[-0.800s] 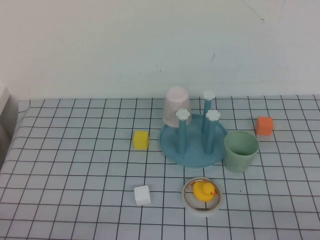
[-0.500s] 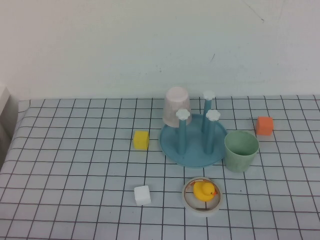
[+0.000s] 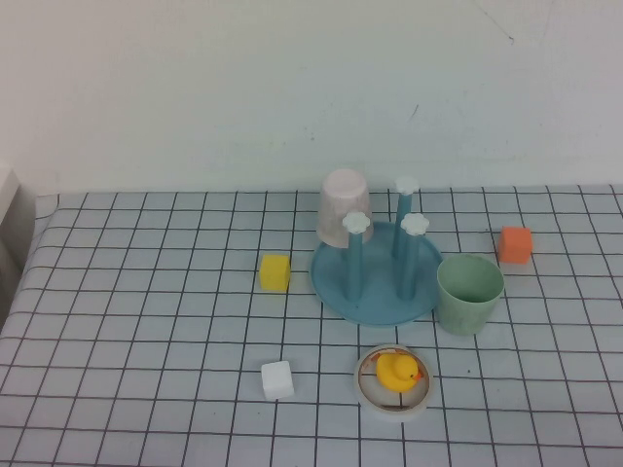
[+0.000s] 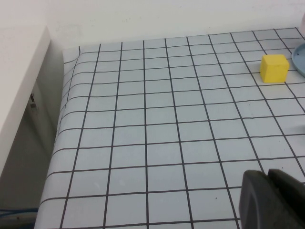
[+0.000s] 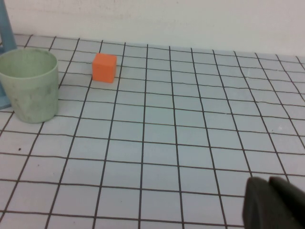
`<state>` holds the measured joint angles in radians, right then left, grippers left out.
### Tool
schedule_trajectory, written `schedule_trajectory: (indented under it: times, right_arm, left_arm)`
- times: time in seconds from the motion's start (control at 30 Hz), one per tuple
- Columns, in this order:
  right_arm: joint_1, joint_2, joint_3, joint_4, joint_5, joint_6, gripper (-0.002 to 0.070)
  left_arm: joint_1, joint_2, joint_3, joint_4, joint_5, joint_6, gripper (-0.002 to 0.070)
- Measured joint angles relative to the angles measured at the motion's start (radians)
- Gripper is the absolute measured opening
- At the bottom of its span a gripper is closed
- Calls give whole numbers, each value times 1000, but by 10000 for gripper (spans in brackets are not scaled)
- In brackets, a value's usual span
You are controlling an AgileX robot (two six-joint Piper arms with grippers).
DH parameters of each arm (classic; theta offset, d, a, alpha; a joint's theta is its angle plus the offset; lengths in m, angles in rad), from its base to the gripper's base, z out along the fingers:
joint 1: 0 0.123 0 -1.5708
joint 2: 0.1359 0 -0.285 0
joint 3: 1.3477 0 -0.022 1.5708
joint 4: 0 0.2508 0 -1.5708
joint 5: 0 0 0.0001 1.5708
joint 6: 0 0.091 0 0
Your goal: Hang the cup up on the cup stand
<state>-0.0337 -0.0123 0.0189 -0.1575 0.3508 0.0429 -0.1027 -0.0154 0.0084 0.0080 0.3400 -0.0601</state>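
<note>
Both grippers (image 4: pixel 274 200) (image 5: pixel 276 205) well above the table; two cups (image 3: pixel 469 292).

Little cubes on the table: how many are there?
3: a yellow cube left of the cup stand, a white cube left of the duck ring, an orange cube behind the green cup. None seem hidden.

Of the left gripper (image 4: pixel 272 200), only dark fingertips are seen, cut off at the left wrist picture's edge; the right gripper (image 5: pixel 274 204) is cropped likewise. The round blue pegged cup stand (image 4: pixel 301 59) is cut to a sliver in the wrist pictures. Neither arm is seen from above.
</note>
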Motion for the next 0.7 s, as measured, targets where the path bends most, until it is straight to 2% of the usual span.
schedule_trajectory:
  times: [0.27, 0.47, 0.7]
  right_arm:
    - [0, 0, 0, -4, 0, 0, -1]
    - [0, 0, 7, -56, -74, 0, -1]
    - [0, 0, 9, -89, -407, 0, -1]
  left_arm:
    - [0, 0, 4, 42, -24, 2, -1]
    - [0, 0, 11, 204, -295, 2, -1]
    - [0, 0, 11, 266, -664, 14, -1]
